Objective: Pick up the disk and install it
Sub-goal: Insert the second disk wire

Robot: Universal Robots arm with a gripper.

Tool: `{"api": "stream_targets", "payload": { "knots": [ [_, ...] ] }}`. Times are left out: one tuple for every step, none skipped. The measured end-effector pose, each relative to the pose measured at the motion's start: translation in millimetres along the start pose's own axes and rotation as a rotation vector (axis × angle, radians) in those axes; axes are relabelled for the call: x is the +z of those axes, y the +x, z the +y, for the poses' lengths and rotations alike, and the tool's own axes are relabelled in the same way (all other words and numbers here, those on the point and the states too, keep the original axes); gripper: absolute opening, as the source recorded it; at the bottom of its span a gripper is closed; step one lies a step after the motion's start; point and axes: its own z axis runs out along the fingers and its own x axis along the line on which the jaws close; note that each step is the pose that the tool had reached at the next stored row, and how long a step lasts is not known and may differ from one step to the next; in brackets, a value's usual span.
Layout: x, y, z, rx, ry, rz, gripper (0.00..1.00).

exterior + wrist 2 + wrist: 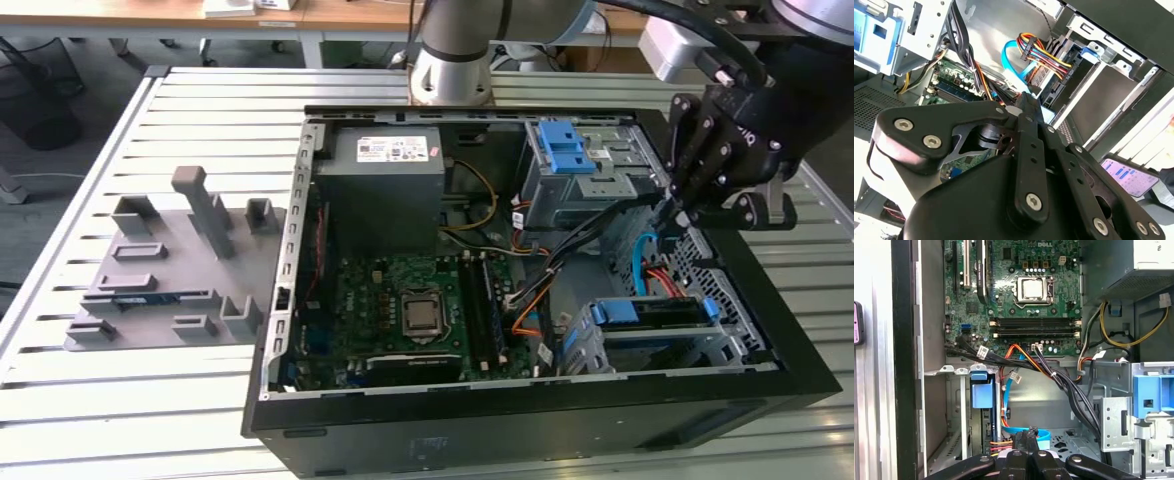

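The disk (650, 312) stands on edge in the drive bay at the case's near corner on the exterior view's right, its blue rail facing up. In the first wrist view the disk (982, 392) shows edge-on, with red and yellow wires plugged in at its end. My gripper (674, 212) hangs inside the open computer case (534, 405), above and behind the disk and apart from it. Its black fingers (1026, 107) meet at their tips, shut with nothing between them. The fingertips (1024, 439) sit just above a blue data cable (1021, 432).
A grey power-supply box (387, 170) and the motherboard (414, 305) take up the case's other side. An upper metal cage holds a blue latch bracket (567, 150). Cable bundles (1054, 377) cross the middle. A grey fixture plate (167, 270) lies on the slatted table on the exterior view's left.
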Motion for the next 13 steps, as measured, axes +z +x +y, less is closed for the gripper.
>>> {"api": "stream_targets", "payload": {
  "knots": [
    [0.3,-0.1,0.0,0.000,0.0000,0.0001,0.11],
    [0.6,-0.2,0.0,0.000,0.0000,0.0001,0.18],
    [0.8,-0.4,0.0,0.000,0.0000,0.0005,0.18],
    [1.2,-0.5,0.0,0.000,0.0001,0.0008,0.18],
    [1.6,-0.6,0.0,0.000,0.0001,0.0011,0.18],
    [2.0,-0.7,0.0,0.000,0.0001,0.0014,0.18],
    [2.4,-0.7,0.0,0.000,0.0001,0.0017,0.18],
    [2.8,-0.8,0.0,0.000,0.0001,0.0021,0.25],
    [3.3,-0.8,0.0,0.000,0.0001,0.0024,0.25],
    [3.7,-0.8,0.0,0.000,0.0001,0.0026,0.25],
    [4.3,-0.8,0.0,0.000,0.0001,0.0027,0.25],
    [4.6,-0.8,0.0,0.000,0.0001,0.0028,0.25],
    [4.7,-0.7,0.0,0.000,0.0001,0.0029,0.25]
  ]
}}
